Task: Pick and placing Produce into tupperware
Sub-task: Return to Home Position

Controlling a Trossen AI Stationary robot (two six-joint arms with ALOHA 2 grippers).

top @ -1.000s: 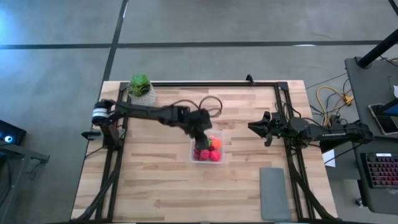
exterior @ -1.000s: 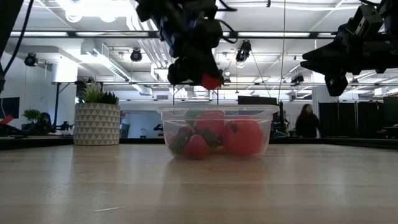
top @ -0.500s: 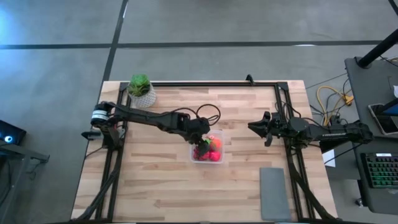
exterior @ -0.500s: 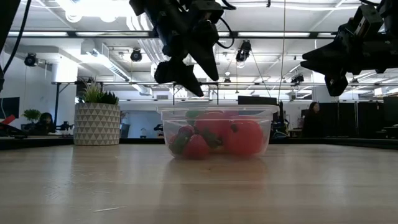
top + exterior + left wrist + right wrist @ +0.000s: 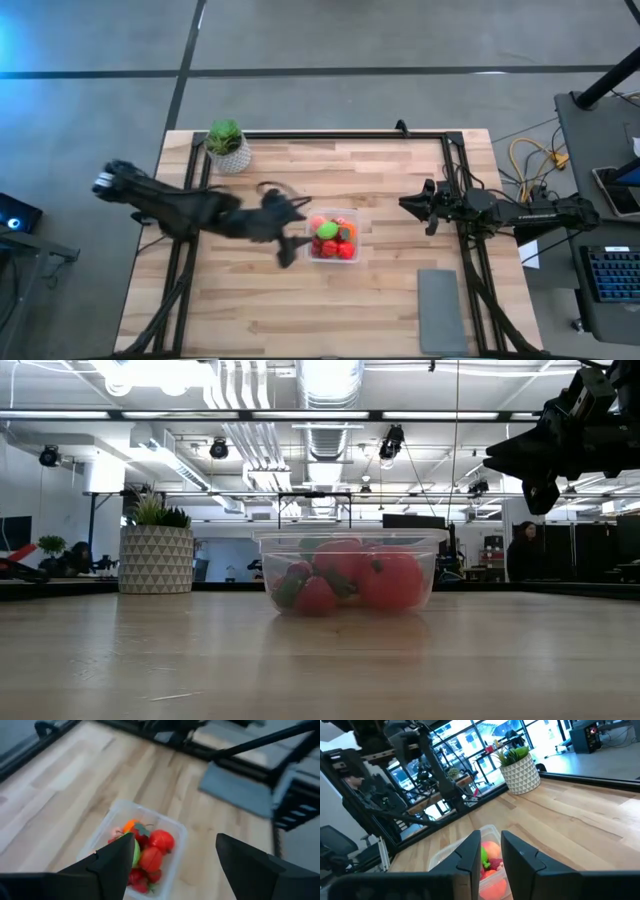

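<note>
L gripper point(image 5: 296, 235) is wide open and holds nothing. It hangs just beside the tub point(image 5: 358, 236), on the side away from R gripper point(image 5: 404, 204). Its two dark, blocky, wedge-shaped fingers point(image 5: 112, 867) splay far apart in the wrist view, w/ the tub seen between them. Tub: thin clear plastic, colourless, approx square w/ rounded corners, low walls flaring a bit to a lipped rim, no lid on. It sits flat on the table point(image 5: 250, 300), a little R of centre. All the fruit point(image 5: 333, 242) in view is inside it, heaped nearly to the rim. The pcs are smooth, glossy and toy-like, mostly red: round balls and small strawberries w/ dark green leafy caps. One lime-green round pc point(image 5: 326, 230) lies on top near the middle, and an orange pc point(image 5: 129, 825) sits against one wall. In low view the reds press on the clear wall, w/ the biggest ball on the R gripper's side. Table: pale wood planks, matte, butcher-block grain, black metal frame point(image 5: 340, 134) along its edges. A flat grey rectangular pad point(image 5: 440, 310) lies by the R edge, at the lower corner in high view, well apart from the tub. Plant point(image 5: 226, 140) is at the upper-L corner: spiky green leaves in a white pot point(image 5: 155, 560) w/ a faceted triangle pattern. R gripper waits raised over the table's R edge, well apart from the tub and pointing toward it. Its fingers sit close, w/ only a narrow slit btwn them and nothing in it.
</note>
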